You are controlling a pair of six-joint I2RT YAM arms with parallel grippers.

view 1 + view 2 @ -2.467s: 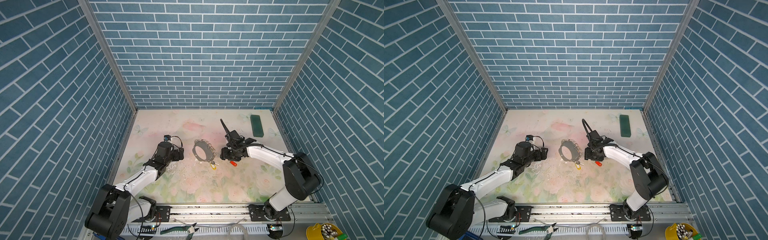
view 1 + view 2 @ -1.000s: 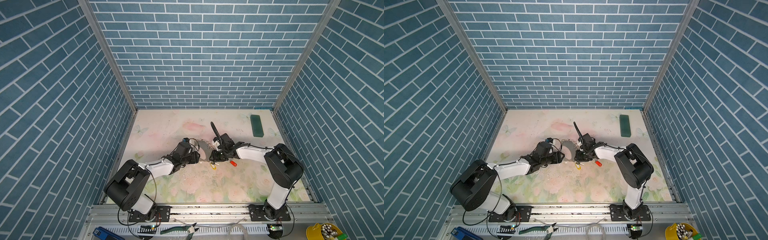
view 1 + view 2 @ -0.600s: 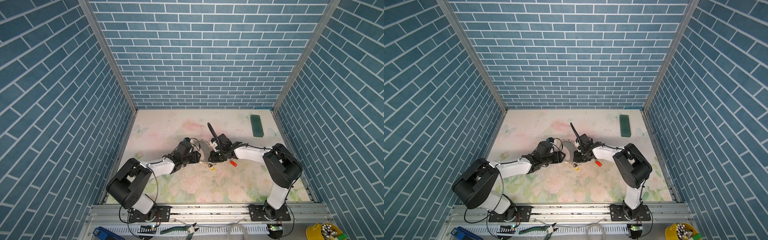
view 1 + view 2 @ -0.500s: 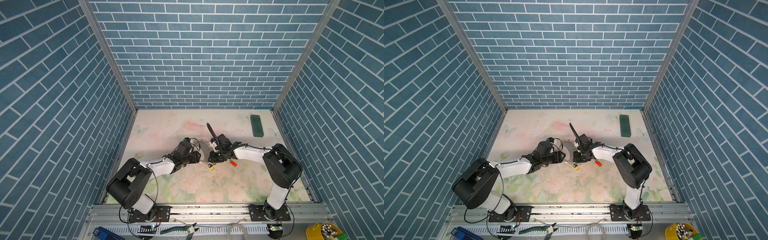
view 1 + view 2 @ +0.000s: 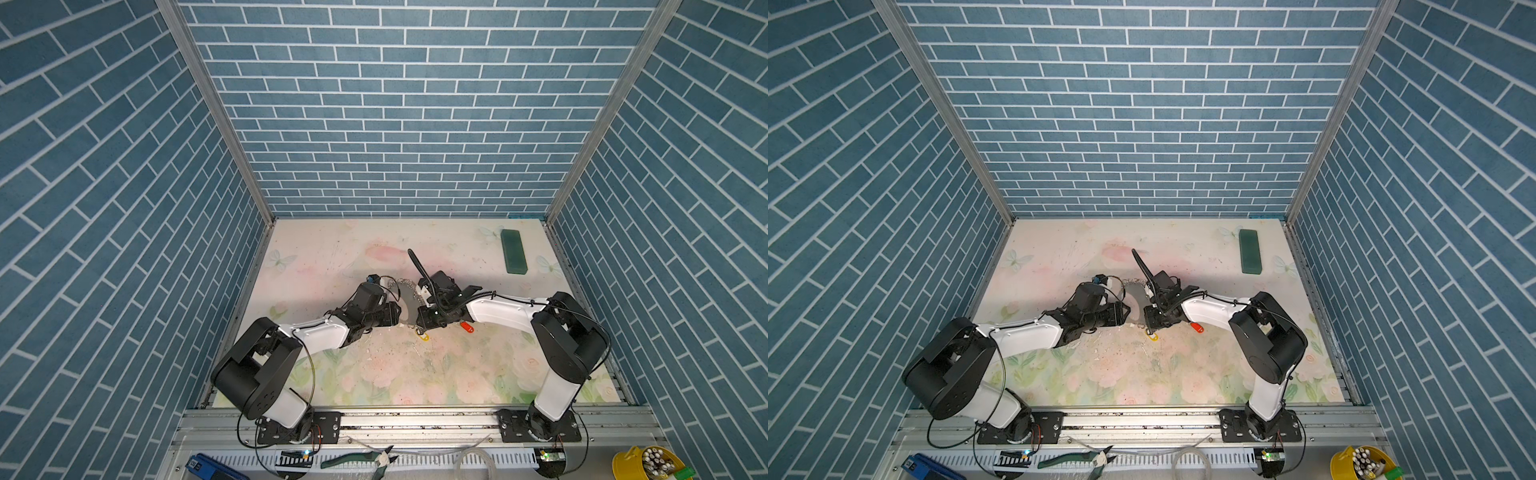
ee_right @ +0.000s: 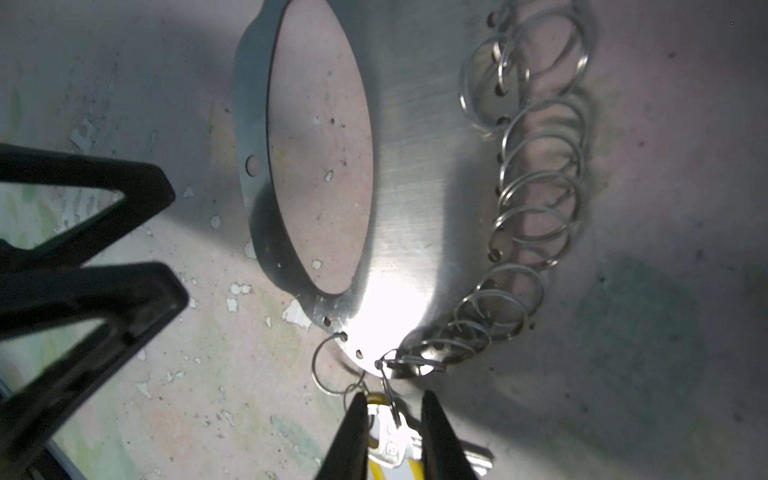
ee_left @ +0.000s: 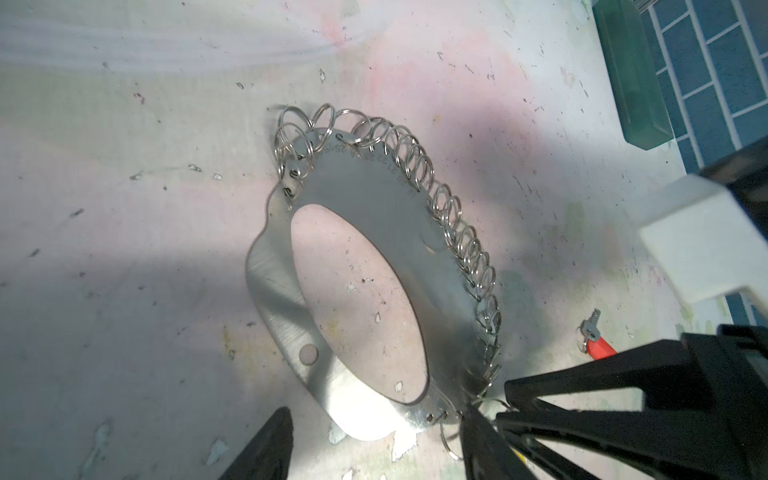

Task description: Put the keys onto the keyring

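Observation:
The keyring (image 5: 408,306) (image 5: 1135,304), a flat metal hoop (image 7: 365,183) (image 6: 415,208) fringed with wire rings, lies mid-table. My left gripper (image 5: 397,316) (image 7: 374,449) stands open, its fingers straddling the hoop's near edge without touching it. My right gripper (image 5: 423,326) (image 6: 395,432) is at the hoop's other side, its narrow jaws closing on the yellow key (image 5: 423,336) (image 5: 1152,336) (image 6: 388,440). A thin wire ring from a hole in the hoop's rim reaches onto that key. The red key (image 5: 467,327) (image 5: 1197,328) (image 7: 600,348) lies loose beside the right wrist.
A dark green block (image 5: 513,257) (image 5: 1250,251) (image 7: 631,75) lies at the back right by the wall. Brick walls close in three sides. Pliers (image 5: 361,459) and a yellow cup (image 5: 648,463) sit beyond the front rail. Paint flakes dot the mat.
Both arms came in to the keyring from either side. Over the last second the right jaws narrowed round the yellow key and the left jaws widened slightly.

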